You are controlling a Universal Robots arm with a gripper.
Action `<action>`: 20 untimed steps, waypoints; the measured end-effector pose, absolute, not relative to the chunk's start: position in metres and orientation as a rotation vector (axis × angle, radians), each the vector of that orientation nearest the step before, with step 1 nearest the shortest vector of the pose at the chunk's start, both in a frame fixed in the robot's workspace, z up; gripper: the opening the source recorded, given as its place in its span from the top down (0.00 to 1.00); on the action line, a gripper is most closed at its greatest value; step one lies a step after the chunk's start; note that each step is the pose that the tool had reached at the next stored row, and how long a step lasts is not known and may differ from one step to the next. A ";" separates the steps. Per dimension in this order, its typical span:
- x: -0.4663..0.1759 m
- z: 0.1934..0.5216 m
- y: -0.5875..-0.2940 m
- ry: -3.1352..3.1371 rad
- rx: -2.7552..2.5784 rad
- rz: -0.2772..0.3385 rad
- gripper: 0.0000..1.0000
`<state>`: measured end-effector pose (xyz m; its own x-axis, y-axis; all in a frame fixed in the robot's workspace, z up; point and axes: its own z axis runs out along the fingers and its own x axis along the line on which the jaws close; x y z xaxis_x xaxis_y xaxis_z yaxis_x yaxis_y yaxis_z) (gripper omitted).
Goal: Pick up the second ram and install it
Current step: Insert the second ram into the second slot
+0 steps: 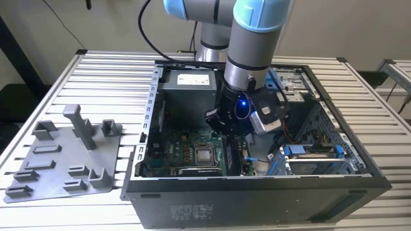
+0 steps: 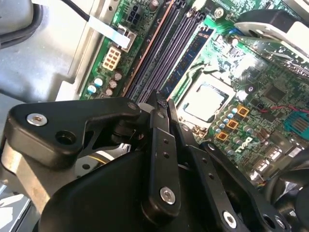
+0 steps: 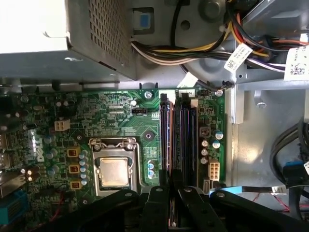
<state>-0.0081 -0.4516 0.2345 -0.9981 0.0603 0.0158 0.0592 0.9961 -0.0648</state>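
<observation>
The gripper [image 2: 159, 102] hung low inside the computer case [image 1: 257, 204], closed on what I took for the second ram [image 3: 170, 145], a thin edge lying along a memory slot. Just beside it stood another ram stick [image 2: 193, 53], already seated. Pickup looked done and seating unfinished, I judged. The grey fixture tray [image 1: 61, 159] lay well away.

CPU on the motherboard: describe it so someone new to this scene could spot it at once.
Inside the open computer case on the slatted table lies a green motherboard. The CPU sits in a metal-framed socket beside the long memory slots. It is the only flat, square, silver plate there.
</observation>
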 end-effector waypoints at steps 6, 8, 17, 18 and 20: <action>-0.008 0.233 -0.453 -3.118 -0.125 0.101 0.86; -0.008 0.232 -0.453 -3.118 -0.125 0.101 0.86; -0.007 0.229 -0.454 -3.118 -0.121 0.101 0.86; -0.007 0.229 -0.454 -3.118 -0.120 0.101 0.86; -0.007 0.229 -0.455 -3.118 -0.117 0.101 0.86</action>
